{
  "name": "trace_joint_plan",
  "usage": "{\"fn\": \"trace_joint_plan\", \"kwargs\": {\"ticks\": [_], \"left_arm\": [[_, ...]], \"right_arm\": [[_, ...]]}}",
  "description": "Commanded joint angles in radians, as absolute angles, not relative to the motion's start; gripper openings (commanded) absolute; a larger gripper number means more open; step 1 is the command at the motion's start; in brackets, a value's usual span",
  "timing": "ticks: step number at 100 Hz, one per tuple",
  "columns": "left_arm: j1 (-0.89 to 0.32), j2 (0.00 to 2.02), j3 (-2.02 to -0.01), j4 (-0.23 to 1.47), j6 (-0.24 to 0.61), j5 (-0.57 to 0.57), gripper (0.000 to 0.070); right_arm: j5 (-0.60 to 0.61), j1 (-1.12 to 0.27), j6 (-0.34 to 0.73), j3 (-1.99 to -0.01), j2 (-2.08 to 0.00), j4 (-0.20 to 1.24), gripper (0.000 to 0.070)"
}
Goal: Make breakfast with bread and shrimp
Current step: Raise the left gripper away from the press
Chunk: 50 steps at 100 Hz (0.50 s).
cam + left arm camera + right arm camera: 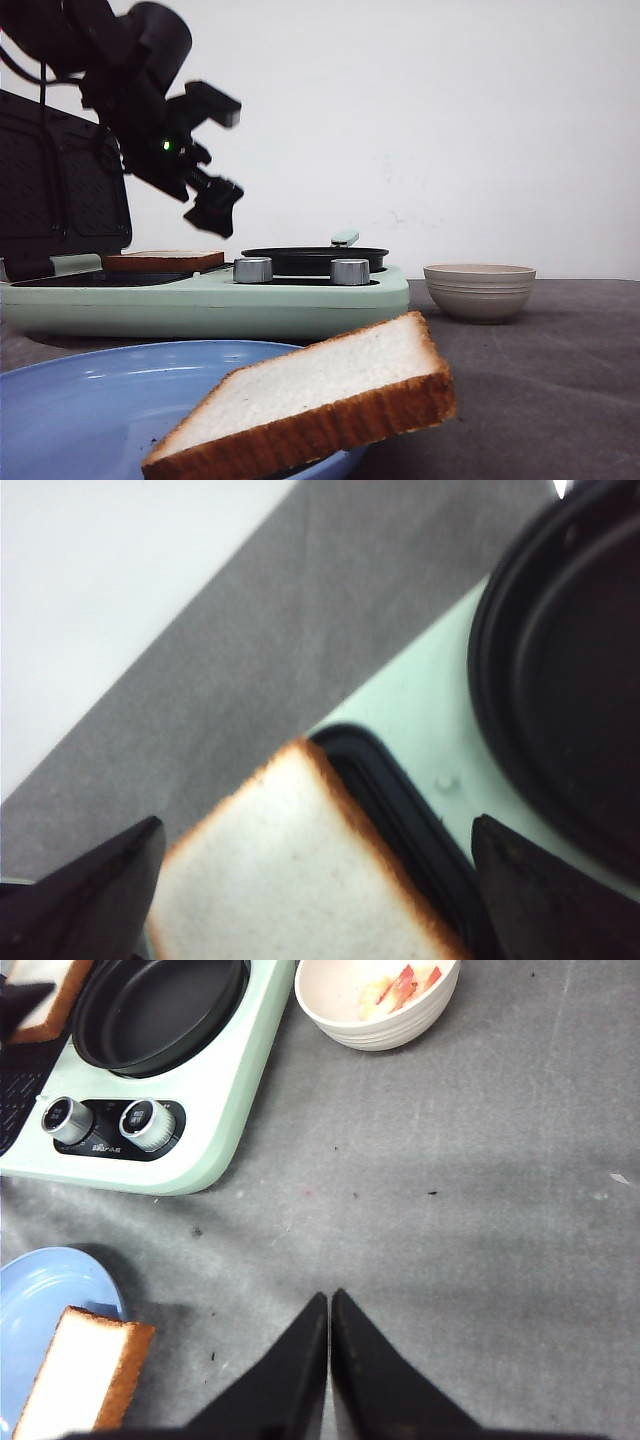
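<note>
Left gripper (210, 160): up in the air over the left end of the mint-green breakfast maker (205, 300), jaws spread wide, nothing between them
Right gripper (329, 1305): high over bare grey tabletop (480, 1210), fingers pressed together at the tips, holding nothing
Bread on the grill: one slice (163, 260) lies flat on the dark grill plate (400, 825) at the left of the appliance, directly below the left gripper's open fingers (95, 895)
Bread on the plate: the second slice (315, 405) sits tilted on the blue plate (90, 400), one corner hanging out past the rim, close to the front camera
Shrimp: pinkish-orange and white pieces (400, 985) inside the beige bowl (479, 290), which stands just right of the breakfast maker
Round pan (315, 260): black, on the right half of the appliance, behind the two silver knobs (300, 271)
</note>
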<state>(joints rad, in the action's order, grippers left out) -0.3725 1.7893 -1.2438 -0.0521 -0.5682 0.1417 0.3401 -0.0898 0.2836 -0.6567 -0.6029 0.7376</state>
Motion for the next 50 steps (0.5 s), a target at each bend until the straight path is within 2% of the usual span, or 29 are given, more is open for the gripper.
{"fn": "trace_joint_plan", "kwargs": {"ticks": [1, 18, 50], "left_arm": [[-0.384, 1.747, -1.272, -0.062, -0.501, 0.138, 0.0550], [-0.394, 1.641, -1.272, 0.012, -0.413, 0.168, 0.0550], [-0.398, 1.407, -1.272, 0.290, -0.301, 0.176, 0.0550]], "right_arm": [[0.340, -0.091, 0.271, -0.673, -0.606, 0.734, 0.0000], [0.342, -0.091, 0.274, -0.673, -0.606, 0.741, 0.0000], [0.344, -0.091, 0.273, -0.673, -0.606, 0.765, 0.0000]]}}
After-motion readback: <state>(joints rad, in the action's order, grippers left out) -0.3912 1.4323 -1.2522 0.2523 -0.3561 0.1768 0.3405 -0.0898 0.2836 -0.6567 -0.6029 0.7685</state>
